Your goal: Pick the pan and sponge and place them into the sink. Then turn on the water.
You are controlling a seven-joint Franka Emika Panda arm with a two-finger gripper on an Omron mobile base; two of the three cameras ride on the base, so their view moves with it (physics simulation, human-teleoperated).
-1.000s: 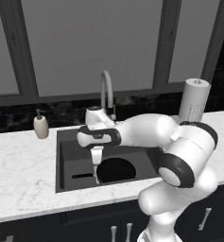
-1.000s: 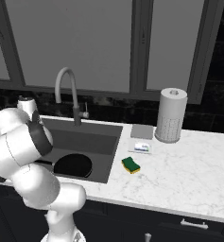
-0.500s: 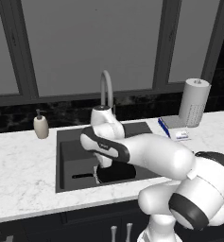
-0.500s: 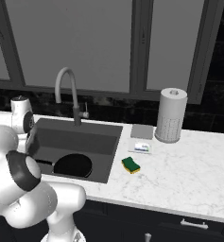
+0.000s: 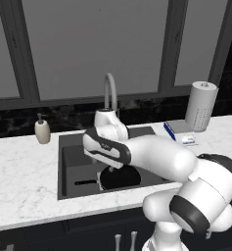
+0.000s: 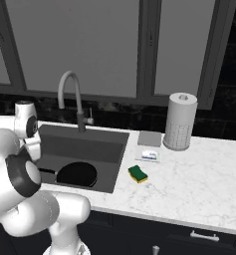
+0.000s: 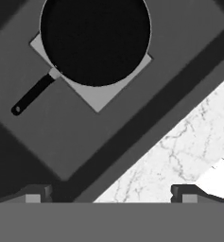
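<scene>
pan (image 6: 76, 174) seen lying in sink (image 6: 84, 144) | sponge (image 6: 138, 174) left on desk (image 6: 199, 184) by sink | claw (image 7: 111, 193) spread wide, nothing held | risk: sponge nudged away (small, light) if approached off-centre

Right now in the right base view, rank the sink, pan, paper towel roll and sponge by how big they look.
1. sink
2. paper towel roll
3. pan, close to the roll, so unsure
4. sponge
</scene>
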